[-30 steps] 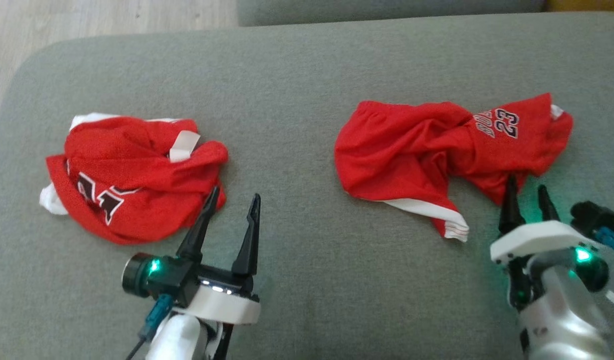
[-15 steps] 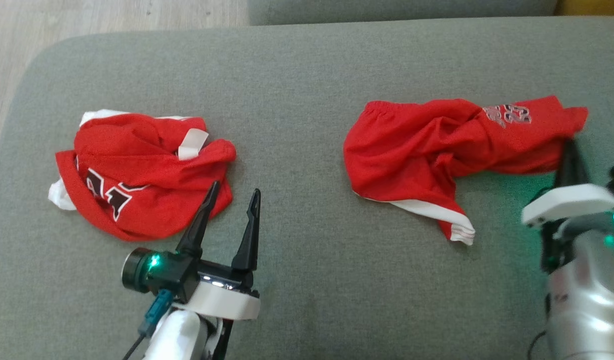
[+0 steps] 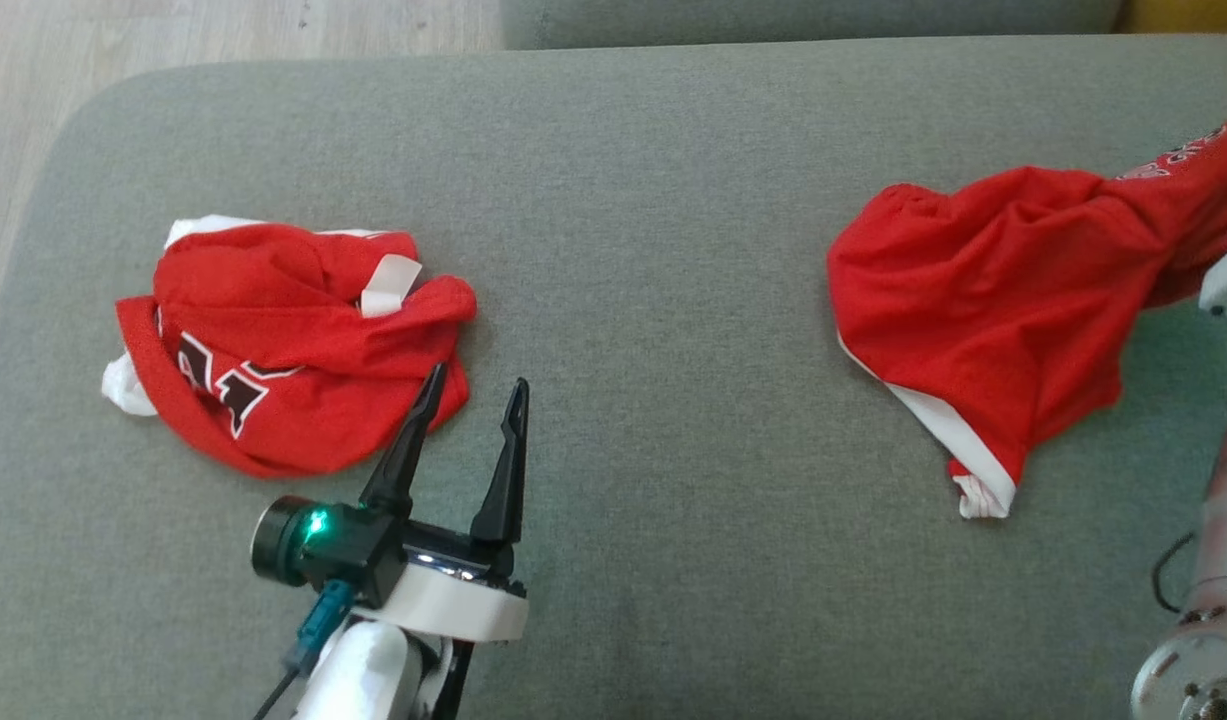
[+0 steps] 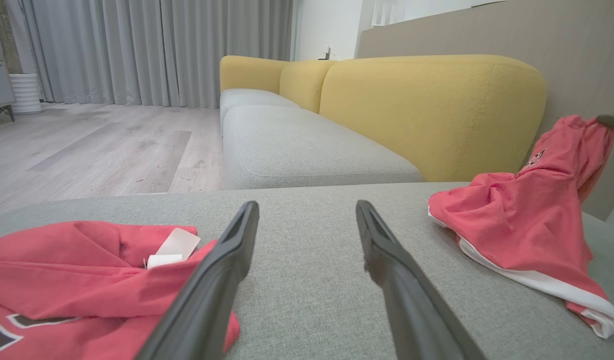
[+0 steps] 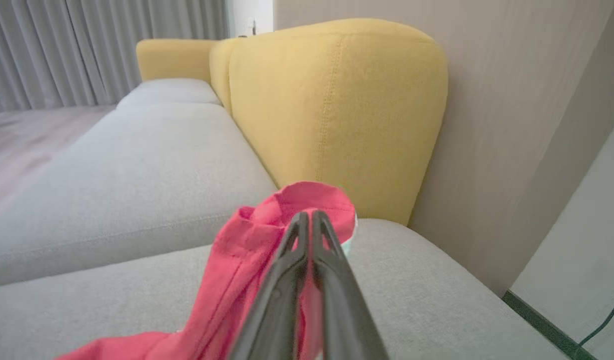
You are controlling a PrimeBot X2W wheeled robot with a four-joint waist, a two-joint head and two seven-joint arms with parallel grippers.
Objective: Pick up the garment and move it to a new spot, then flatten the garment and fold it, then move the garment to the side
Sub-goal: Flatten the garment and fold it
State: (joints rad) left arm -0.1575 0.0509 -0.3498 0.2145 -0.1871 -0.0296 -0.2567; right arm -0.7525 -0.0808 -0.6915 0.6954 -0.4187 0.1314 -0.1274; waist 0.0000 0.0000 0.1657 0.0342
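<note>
The red garment (image 3: 983, 300), white-trimmed and crumpled, is pinched at one end in the right gripper (image 5: 307, 216) and drapes below it toward the robot's left.

Sofa cushion (image 3: 673, 200) — grey woven cloth, matt, fine rough grain. Shorts (image 3: 973, 300): thin red cloth, smooth, faint sheen, white cloth trim. Jersey (image 3: 293, 300): same red cloth; white label, flat and matt. Backrest (image 4: 427, 110) — yellow cloth, matt, stitched seams. Floor (image 3: 223, 25): pale wood-look boards, low gloss. Left tool (image 3: 478, 378) fingers: dark, matt, smooth, plastic-looking. Right forearm (image 3: 1223, 560): glossy silver shell.
</note>
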